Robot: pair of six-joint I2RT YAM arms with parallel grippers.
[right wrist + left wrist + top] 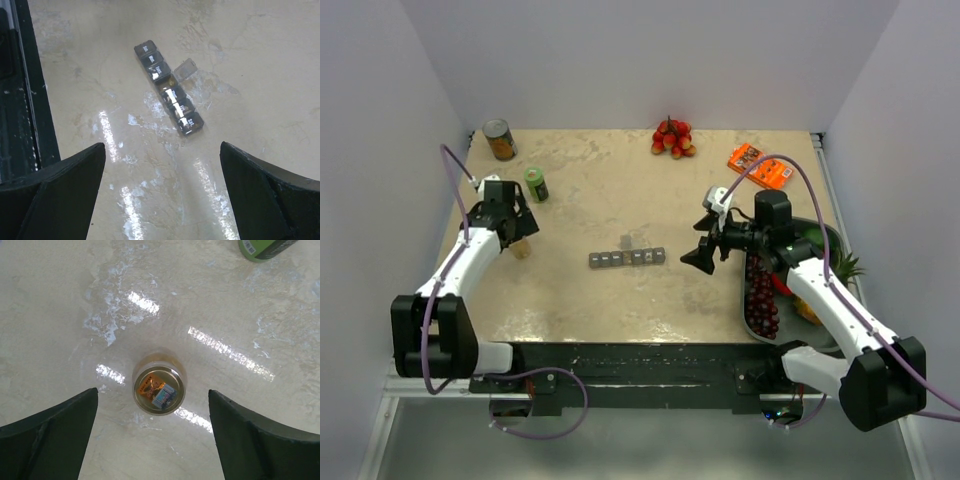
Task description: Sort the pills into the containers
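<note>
The grey pill-organiser strip [627,258] lies flat at mid table; in the right wrist view [169,102] one lid [184,69] stands open beside the row. A small clear amber jar [159,390] stands upright at the left [522,248], with orange and blue shapes showing through its top. I cannot make out loose pills. My left gripper [517,232] is open above the jar, one finger on each side [152,405]. My right gripper [705,255] is open and empty, right of the strip and above the table [162,150].
A green bottle [536,184] stands behind the left gripper, also in the left wrist view [262,246]. A tin can [499,139] is at the back left. Red fruit [672,138] and an orange packet [758,165] are at the back. A dark bowl [825,238] with grapes [760,295] sits right.
</note>
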